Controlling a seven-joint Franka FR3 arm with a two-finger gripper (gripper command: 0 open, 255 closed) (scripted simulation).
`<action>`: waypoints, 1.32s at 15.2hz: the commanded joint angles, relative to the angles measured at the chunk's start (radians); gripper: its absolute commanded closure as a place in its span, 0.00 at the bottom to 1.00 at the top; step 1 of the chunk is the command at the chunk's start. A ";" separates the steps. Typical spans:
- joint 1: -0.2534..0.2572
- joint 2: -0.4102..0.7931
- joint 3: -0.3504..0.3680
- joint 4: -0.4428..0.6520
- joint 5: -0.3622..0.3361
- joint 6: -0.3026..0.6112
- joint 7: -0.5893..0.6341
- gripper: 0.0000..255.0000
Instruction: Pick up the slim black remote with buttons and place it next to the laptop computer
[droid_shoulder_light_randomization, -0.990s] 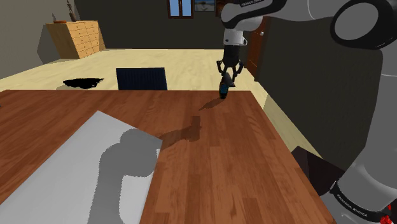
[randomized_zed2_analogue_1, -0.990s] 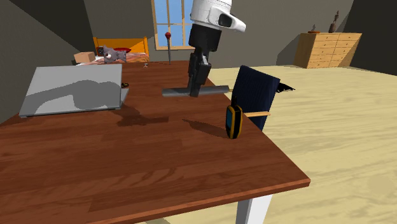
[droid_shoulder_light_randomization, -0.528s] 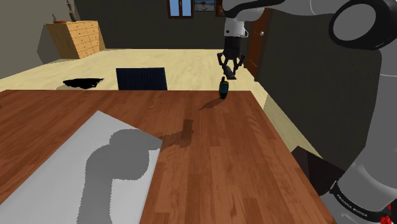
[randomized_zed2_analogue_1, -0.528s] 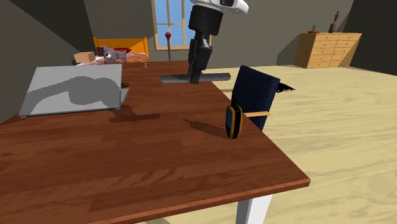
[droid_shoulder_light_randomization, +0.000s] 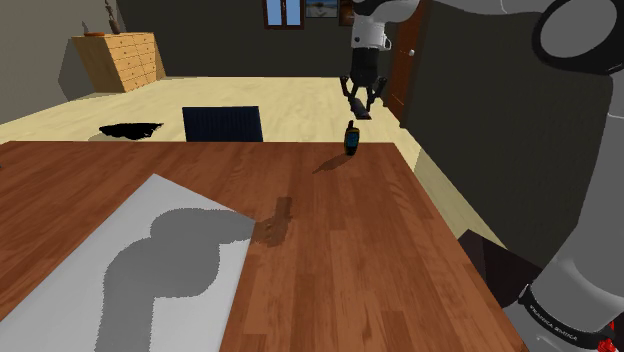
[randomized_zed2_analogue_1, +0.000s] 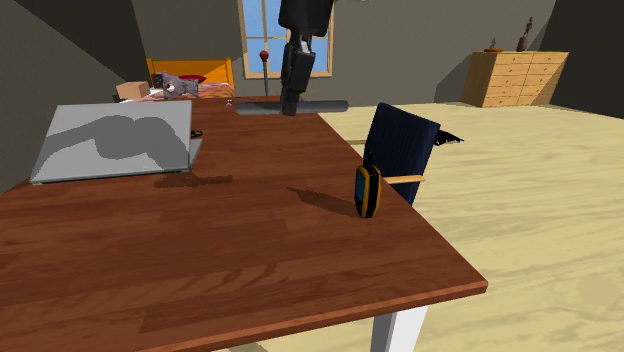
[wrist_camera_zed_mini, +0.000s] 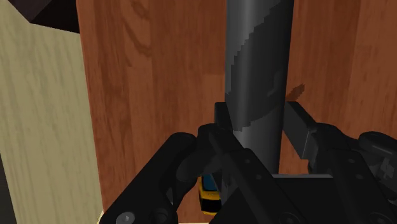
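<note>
remote (randomized_zed2_analogue_1: 322, 105): long slim flat bar, drawn smooth dark grey, can't make out any buttons. It's in the air, level, clamped crosswise in the gripper (randomized_zed2_analogue_1: 290, 100) above the table (randomized_zed2_analogue_1: 250, 260). In the wrist view the remote (wrist_camera_zed_mini: 257, 57) runs straight out from between the black fingers (wrist_camera_zed_mini: 299, 130), which close on both of its sides.

gripper (droid_shoulder_light_randomization: 360, 103) hangs point-down from the white arm, over the table's far corner by the shoulder view's right edge.

Below it: small device (droid_shoulder_light_randomization: 350, 140), upright on the wood, black body, blue face, yellow edge (randomized_zed2_analogue_1: 368, 192). It also shows under the fingers in the wrist view (wrist_camera_zed_mini: 208, 194), close to the table edge.

table: reddish-brown wood grain, glossy, white leg.

laptop (randomized_zed2_analogue_1: 110, 145): flat plain grey slab with the arm's shadow across it, on the far side of the table from the device, well apart from the remote (droid_shoulder_light_randomization: 150, 270).

chair (randomized_zed2_analogue_1: 400, 150): dark navy back, just beyond the table edge by the device. Pale plank floor (randomized_zed2_analogue_1: 540, 230), wooden dresser (randomized_zed2_analogue_1: 510, 78) by the wall.
</note>
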 joint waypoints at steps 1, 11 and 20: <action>0.025 -0.066 0.012 -0.091 -0.002 0.030 0.031 1.00; 0.134 -0.309 0.101 -0.409 0.016 0.138 0.212 1.00; 0.226 -0.448 0.209 -0.572 0.061 0.200 0.393 1.00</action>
